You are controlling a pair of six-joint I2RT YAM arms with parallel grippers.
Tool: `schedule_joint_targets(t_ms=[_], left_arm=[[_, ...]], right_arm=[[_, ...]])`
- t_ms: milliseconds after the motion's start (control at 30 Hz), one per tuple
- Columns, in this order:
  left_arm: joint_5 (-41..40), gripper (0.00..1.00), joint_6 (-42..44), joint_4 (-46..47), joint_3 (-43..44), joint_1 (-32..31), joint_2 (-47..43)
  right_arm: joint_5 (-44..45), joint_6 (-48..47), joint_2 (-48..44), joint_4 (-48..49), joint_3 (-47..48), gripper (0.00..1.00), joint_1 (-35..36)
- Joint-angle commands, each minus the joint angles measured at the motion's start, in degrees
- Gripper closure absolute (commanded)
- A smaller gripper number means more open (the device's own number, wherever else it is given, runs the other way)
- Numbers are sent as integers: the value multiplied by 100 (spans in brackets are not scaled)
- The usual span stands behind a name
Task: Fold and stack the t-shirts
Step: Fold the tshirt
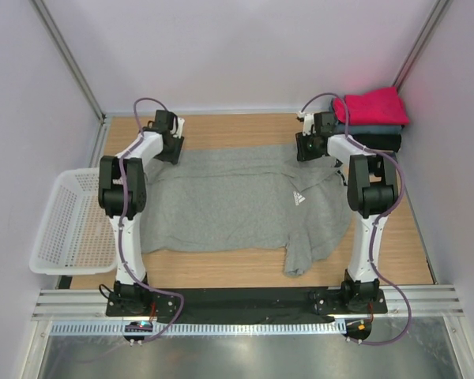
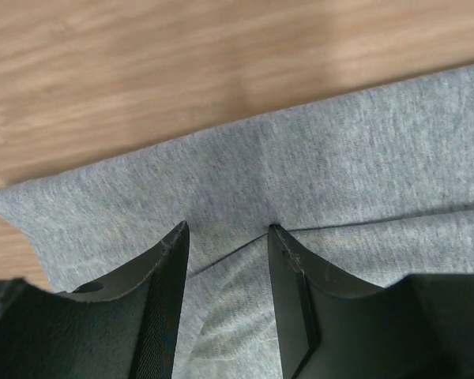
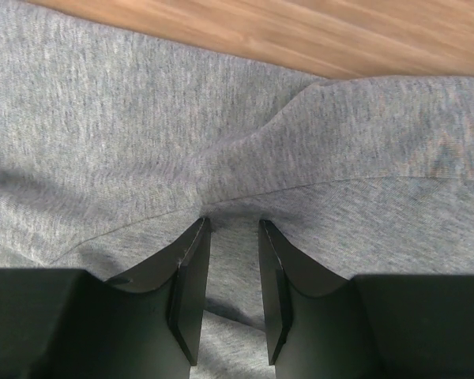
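A large heather-grey t-shirt [image 1: 229,205] lies spread on the wooden table, its small white print [image 1: 298,198] facing up and one sleeve trailing toward the front. My left gripper [image 1: 171,146] rests at its far left edge. In the left wrist view the left gripper [image 2: 227,229] is open, tips pressed onto the grey cloth [image 2: 300,158] with a crease running between them. My right gripper [image 1: 308,148] sits at the far right edge. Up close the right gripper [image 3: 233,223] is open too, straddling a pucker of grey cloth [image 3: 103,134]. Magenta-red [image 1: 371,105], slate-blue [image 1: 379,126] and black [image 1: 383,142] t-shirts lie stacked at the back right.
A white mesh basket [image 1: 71,229] hangs off the table's left side. Bare wood [image 1: 237,126] shows beyond the shirt's far edge. White walls close in the back and both sides.
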Motion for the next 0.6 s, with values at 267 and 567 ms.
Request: schedule_joint_targets(t_ms=[267, 567], left_arm=[[-259, 53, -6, -845, 1886, 83, 1164], [101, 47, -403, -442, 1352, 22, -790]], right_arm=[[364, 259, 842, -841, 1203, 63, -101], [224, 23, -877, -359, 660, 61, -163]])
